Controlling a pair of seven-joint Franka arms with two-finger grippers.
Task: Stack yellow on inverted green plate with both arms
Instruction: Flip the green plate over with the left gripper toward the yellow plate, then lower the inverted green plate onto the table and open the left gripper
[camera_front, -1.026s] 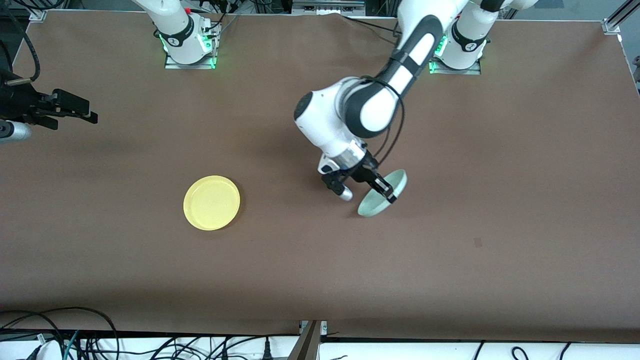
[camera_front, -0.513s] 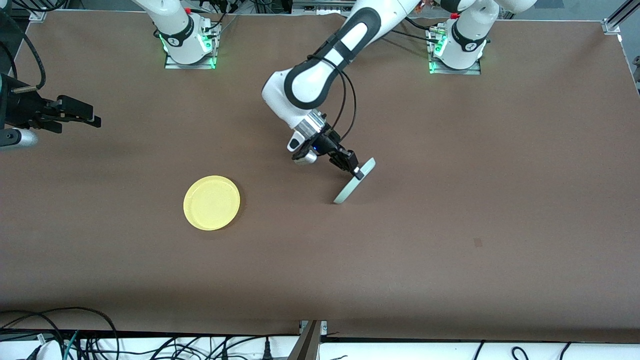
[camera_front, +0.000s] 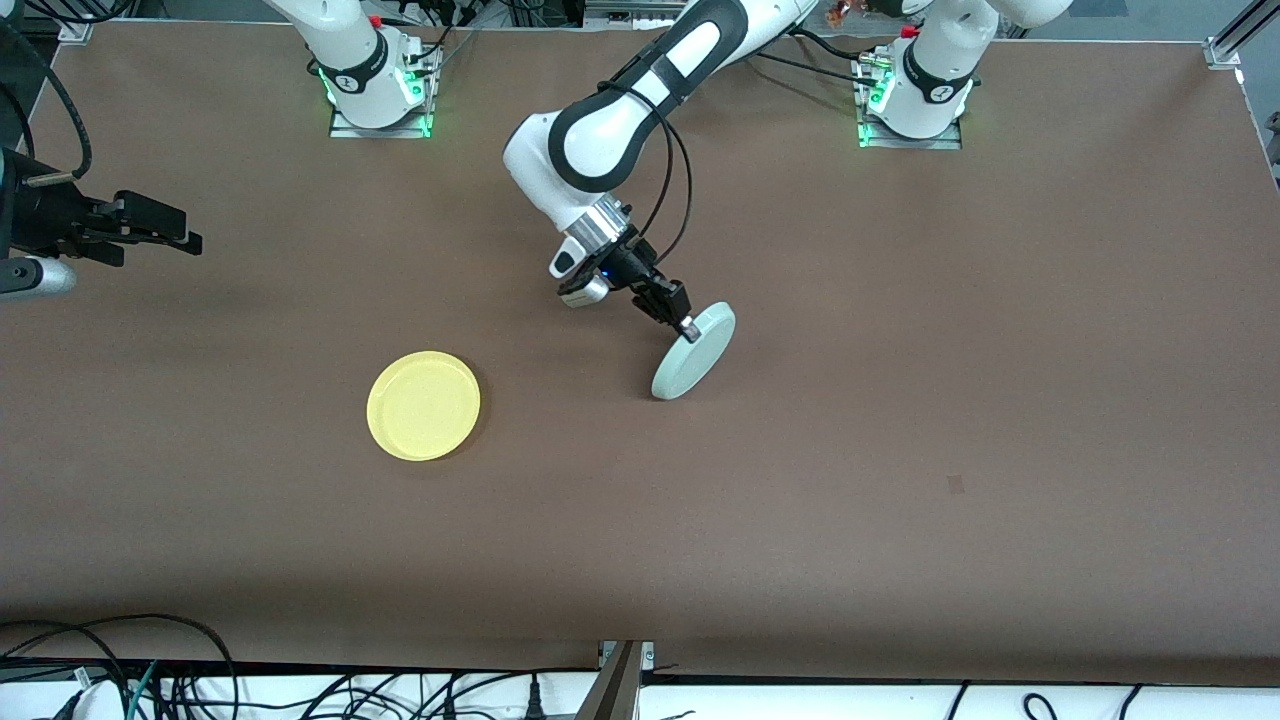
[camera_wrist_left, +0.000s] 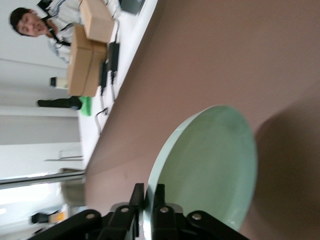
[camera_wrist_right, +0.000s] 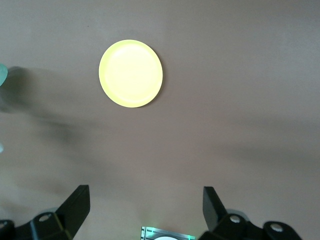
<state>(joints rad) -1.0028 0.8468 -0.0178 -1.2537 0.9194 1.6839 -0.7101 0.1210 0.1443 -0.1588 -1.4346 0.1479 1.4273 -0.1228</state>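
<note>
The pale green plate (camera_front: 692, 352) hangs steeply tilted over the middle of the table, and I cannot tell whether its lower edge touches the table. My left gripper (camera_front: 686, 327) is shut on its upper rim. In the left wrist view the fingers (camera_wrist_left: 137, 195) pinch the rim of the green plate (camera_wrist_left: 210, 165). The yellow plate (camera_front: 423, 405) lies flat, rim up, on the table toward the right arm's end. It also shows in the right wrist view (camera_wrist_right: 131, 73). My right gripper (camera_front: 185, 238) waits open and empty, high over the right arm's end of the table, and shows wide open in its wrist view (camera_wrist_right: 145, 200).
The two arm bases (camera_front: 380, 95) (camera_front: 910, 100) stand at the table's edge farthest from the front camera. Cables (camera_front: 150, 670) lie past the edge nearest the camera. A small dark mark (camera_front: 955, 485) is on the brown table toward the left arm's end.
My left arm has swung toward the right arm's end and turned the green plate from hollow side showing, through edge-on, to its smooth side showing. My right gripper has barely moved.
</note>
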